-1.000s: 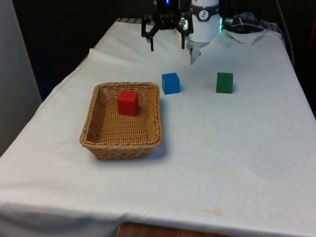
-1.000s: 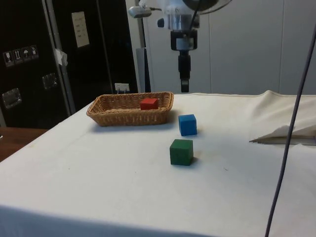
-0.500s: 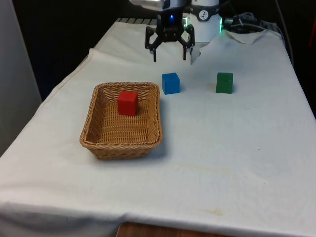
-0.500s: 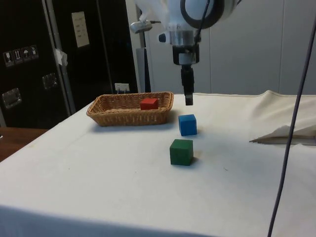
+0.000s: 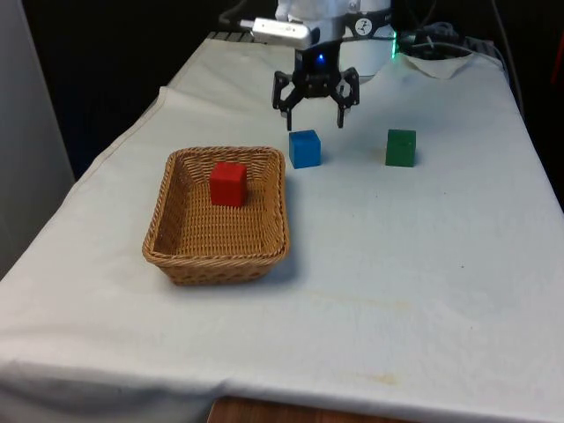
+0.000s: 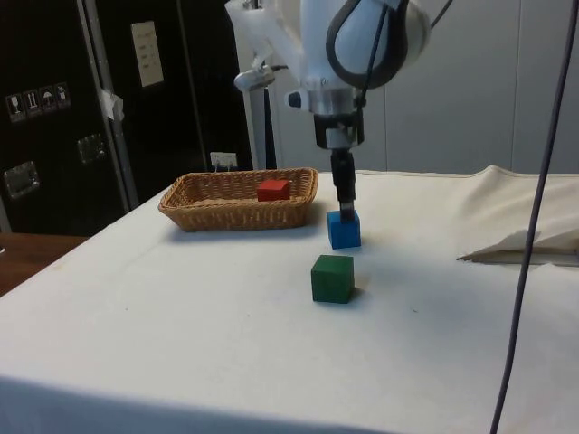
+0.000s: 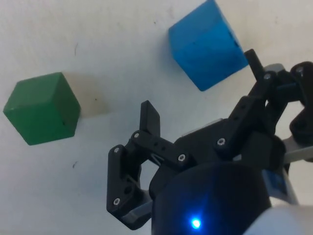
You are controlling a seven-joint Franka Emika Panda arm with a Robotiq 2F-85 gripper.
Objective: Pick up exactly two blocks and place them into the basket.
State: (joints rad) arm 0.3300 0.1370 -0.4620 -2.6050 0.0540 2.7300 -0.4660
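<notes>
The claw (image 5: pixel 315 115) is hanging fingers-down with its two fingers spread apart and gripping nothing, sitting just above and slightly behind the blue block (image 5: pixel 305 148); in the side view its fingertips are reaching about level with that block's top. The white arm (image 6: pixel 348 41) is coming down to it from above. Three blocks are showing in all: one blue, one green block (image 5: pixel 400 147) lying well apart toward the front view's right, and one red block (image 5: pixel 228 183) resting inside the single wicker basket (image 5: pixel 172 242) on the white cloth (image 5: pixel 397 282).
</notes>
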